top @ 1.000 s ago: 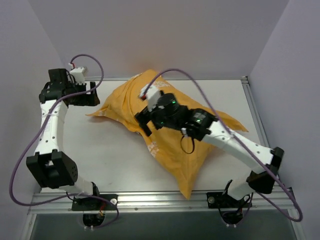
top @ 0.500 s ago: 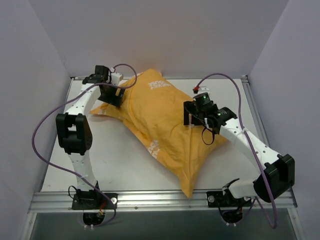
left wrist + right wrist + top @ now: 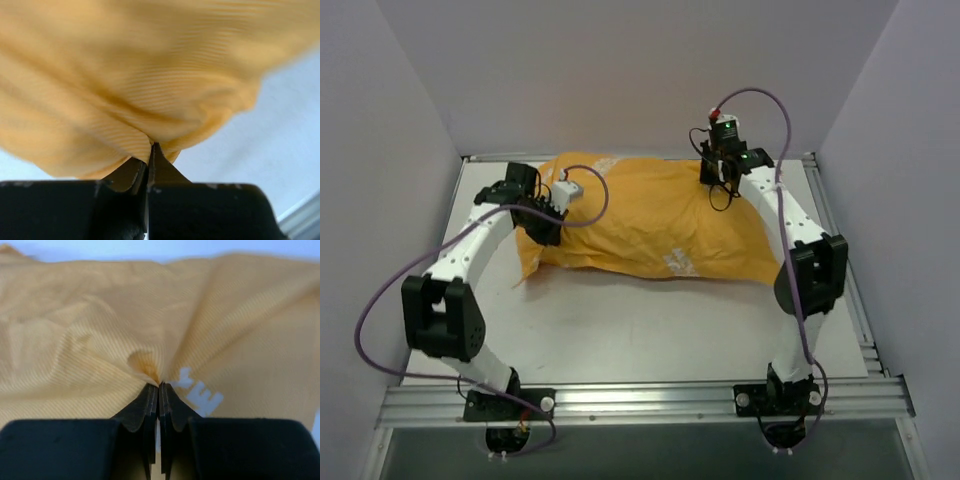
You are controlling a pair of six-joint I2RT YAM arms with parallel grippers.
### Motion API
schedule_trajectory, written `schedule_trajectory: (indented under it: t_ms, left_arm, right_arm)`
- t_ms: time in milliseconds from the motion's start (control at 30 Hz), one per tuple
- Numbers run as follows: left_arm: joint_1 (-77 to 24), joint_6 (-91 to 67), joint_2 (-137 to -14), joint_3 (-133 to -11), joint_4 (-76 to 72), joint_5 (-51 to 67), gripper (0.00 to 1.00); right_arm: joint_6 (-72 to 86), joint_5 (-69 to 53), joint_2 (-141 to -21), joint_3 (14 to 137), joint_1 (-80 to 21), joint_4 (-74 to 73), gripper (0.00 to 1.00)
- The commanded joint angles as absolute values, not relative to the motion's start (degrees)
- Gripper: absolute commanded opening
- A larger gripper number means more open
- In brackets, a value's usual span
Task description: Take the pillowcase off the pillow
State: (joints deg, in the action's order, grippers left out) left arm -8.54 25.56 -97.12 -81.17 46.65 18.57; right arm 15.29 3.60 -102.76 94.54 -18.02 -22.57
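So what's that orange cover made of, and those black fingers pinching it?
The pillowcase looks like thin woven cloth, matte: fine ribbing shows and it puckers softly where pinched. The fingers of the right gripper seem smooth black plastic, faintly shiny; coated metal is possible.

- The pillowcase (image 3: 650,215) is showing orange-yellow all over, finely ribbed in both wrist views.
- White marks (image 3: 680,263) are showing at its 5 o'clock edge.
- The left arm (image 3: 470,243) and right arm (image 3: 786,210) are showing white links and black joints.
- Purple cables (image 3: 760,92) are looping off both.
- The table (image 3: 650,325) is showing off-white.
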Motion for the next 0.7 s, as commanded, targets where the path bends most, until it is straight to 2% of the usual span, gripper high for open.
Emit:
schedule_trajectory:
  t_ms: [0, 67, 100, 133, 167, 200, 233, 267, 300, 333, 500, 667]
  left_arm:
    - [-18.14, 37.24, -86.67, -79.54, 59.65, 28.99, 0.02]
    - [-25.01, 37.79, -82.82, -80.33, 65.64, 26.56, 0.02]
    - [-33.05, 36.49, -81.66, -80.68, 66.09, 23.32, 0.03]
    - [-36.79, 34.73, -80.0, -80.77, 64.79, 17.64, 0.09]
    - [-40.05, 34.37, -79.55, -81.73, 64.6, 13.23, 0.31]
    - [-42.08, 34.19, -79.37, -82.35, 64.6, 9.01, 0.48]
    - [-43.93, 34.1, -79.37, -83.14, 65.12, 8.1, 0.63]
    - [-44.21, 33.67, -79.97, -84.19, 65.65, 7.65, 0.81]
    - [-44.21, 33.31, -80.33, -87.16, 66.61, 6.95, 0.94]
    - [-44.21, 32.96, -80.77, -88.84, 66.8, 5.99, 0.94]
    - [-40.18, 31.56, -79.81, -96.76, 65.31, 1.67, 0.94]
    - [-19.3, 30.32, -77.78, -96.16, 59.35, 12.21, 0.94]
  right_arm:
    - [15.29, -3.56, -115.8, 117.92, -20.9, -20.82, 0.0]
    - [14.95, -5.7, -124.86, 129.49, -25.28, -22.92, 0.0]
    - [13.98, -5.8, -127.42, 139.9, -27.05, -23.64, 0.0]
    - [13.02, -5.63, -130.57, 143.49, -28.55, -24.08, 0.0]
    - [12.31, -5.28, -130.87, 145.35, -29.78, -23.21, 0.04]
    - [12.83, -4.4, -130.0, 144.94, -30.4, -21.64, 0.18]
    - [14.05, -3.79, -126.25, 139.01, -30.15, -19.62, 0.61]
    - [15.19, -3.43, -123.77, 134.61, -29.62, -14.81, 0.73]
    - [17.38, -2.91, -118.7, 126.21, -27.79, -12.5, 0.95]
    - [18.45, -2.64, -116.3, 122.64, -26.73, -10.91, 1.0]
    - [20.83, 2.61, -105.06, 110.06, -22.68, -12.56, 1.0]
    - [21.62, 4.66, -95.2, 91.38, -24.25, -11.79, 1.0]
